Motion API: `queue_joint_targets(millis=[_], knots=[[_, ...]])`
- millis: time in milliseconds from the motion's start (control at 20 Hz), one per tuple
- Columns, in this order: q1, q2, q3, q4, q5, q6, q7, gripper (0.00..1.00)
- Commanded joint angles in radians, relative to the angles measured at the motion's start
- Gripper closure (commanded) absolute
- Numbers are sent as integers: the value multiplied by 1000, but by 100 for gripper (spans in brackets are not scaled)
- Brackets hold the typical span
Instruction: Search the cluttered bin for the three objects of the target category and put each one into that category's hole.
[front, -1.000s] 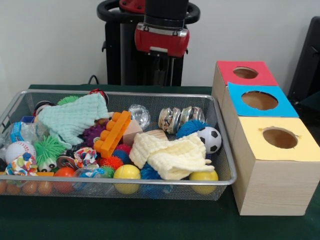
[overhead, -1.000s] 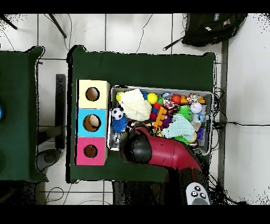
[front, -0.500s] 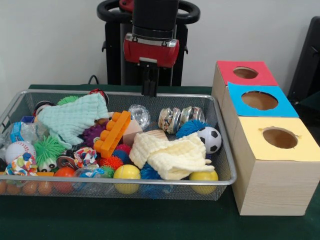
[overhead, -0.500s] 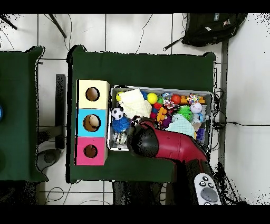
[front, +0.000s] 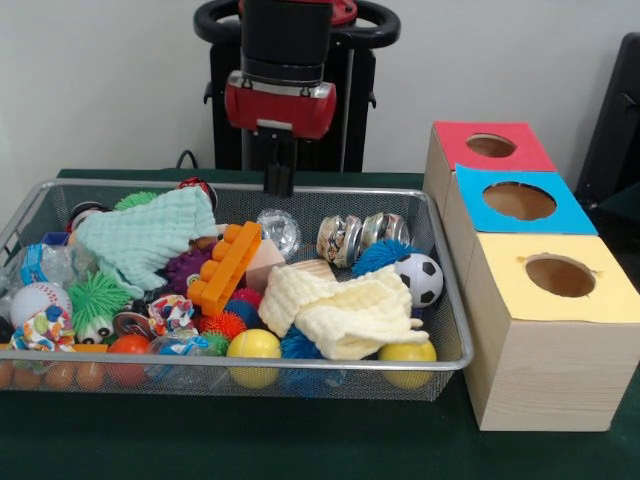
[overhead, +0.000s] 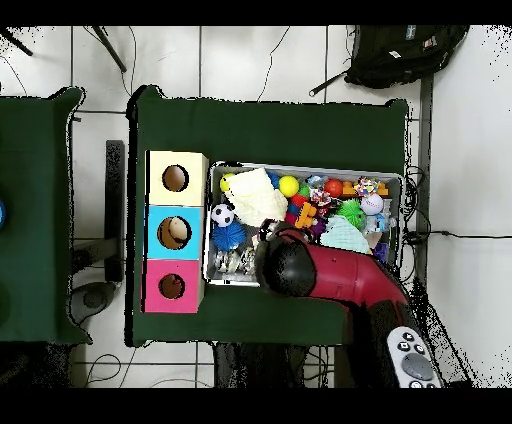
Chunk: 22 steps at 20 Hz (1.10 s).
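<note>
Front view: the gripper (front: 278, 186) has travelled sideways along the far rim of the wire bin (front: 452, 345) over the last second, shifting away from the boxes and dropping slightly; it now hangs above the clear faceted ball (front: 279, 232), just behind the orange block (front: 226, 266). Its narrow dark tip reads as fingers drawn together with nothing between them, though from this angle a small gap cannot be ruled out. Overhead, the red arm (overhead: 340, 285) has swung across the bin accordingly. Contents of the bin lie as they did: the mint cloth (front: 145, 238), cream cloth (front: 340, 310), soccer ball (front: 420, 279) and yellow ball (front: 254, 348) are undisturbed. The target category is not evident. One pale object already sits in the blue box's hole (overhead: 175, 233); the red hole (overhead: 172, 286) and yellow hole (overhead: 175, 178) look empty. The move suggests a search pass toward the bin's middle, no pick begun.
</note>
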Motion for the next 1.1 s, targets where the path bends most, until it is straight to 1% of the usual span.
queue_joint_targets(millis=[50, 250, 500, 800, 1100], knots=[[-103, 14, 138, -72, -85, 138, -174, 100], [-156, 15, 174, -90, -112, 162, -203, 100], [-200, 13, 202, -105, -150, 186, -210, 100], [-229, 71, 229, -153, -211, 170, -194, 100], [-243, 114, 232, -165, -267, 132, -160, 100]])
